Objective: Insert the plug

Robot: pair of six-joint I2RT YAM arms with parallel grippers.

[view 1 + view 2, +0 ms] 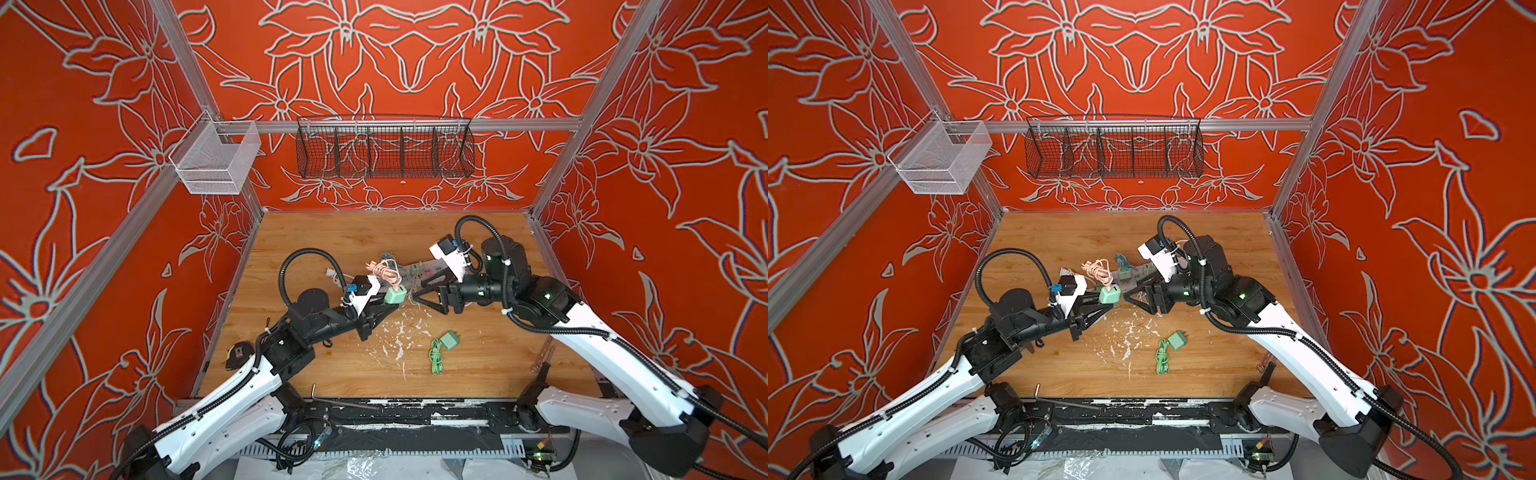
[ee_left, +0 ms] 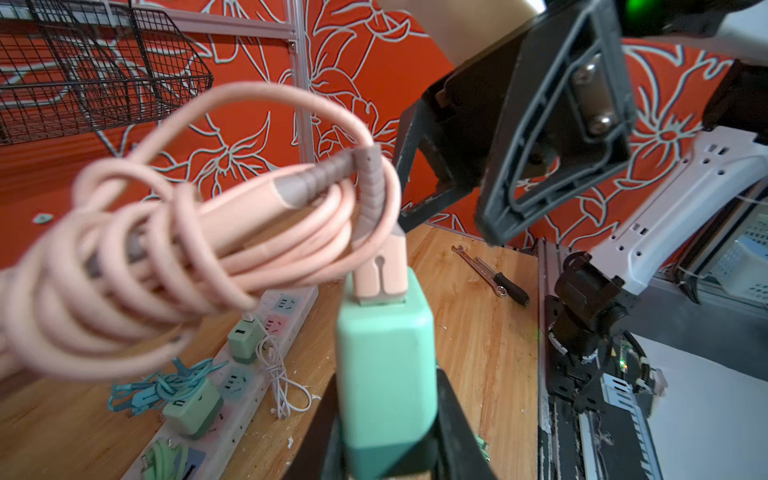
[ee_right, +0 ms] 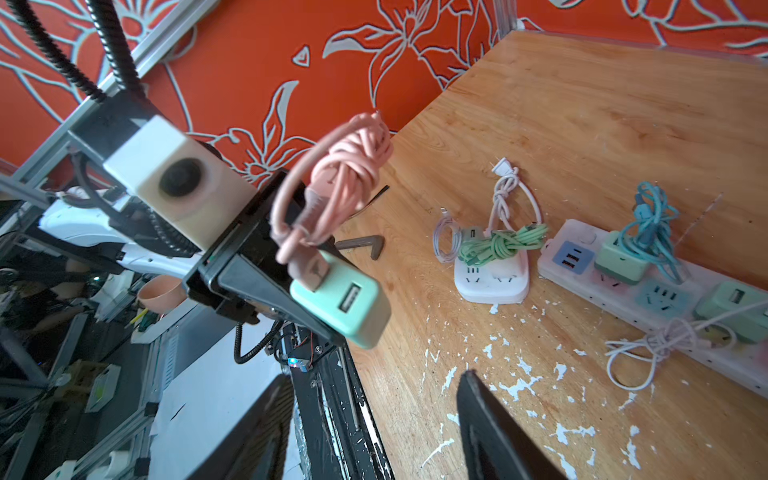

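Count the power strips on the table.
2: a long power strip lies in the middle of the table; a small white power strip sits just off its end. None seems hidden.

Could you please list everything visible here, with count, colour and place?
long power strip: one, white, table back
teal-cable adapter: one, green, plugged into that strip
white-cable adapter: one, green, same strip
small power strip: one, white, beside it
held adapter: one, mint, pink cable coil plugged in
loose adapter: one, green, mid-table, green cable beside
wrench: one, metal, right edge
hex key: one, dark, front edge
black basket: one, back rail
white basket: one, left rail
left gripper: shut on held adapter
right gripper: open
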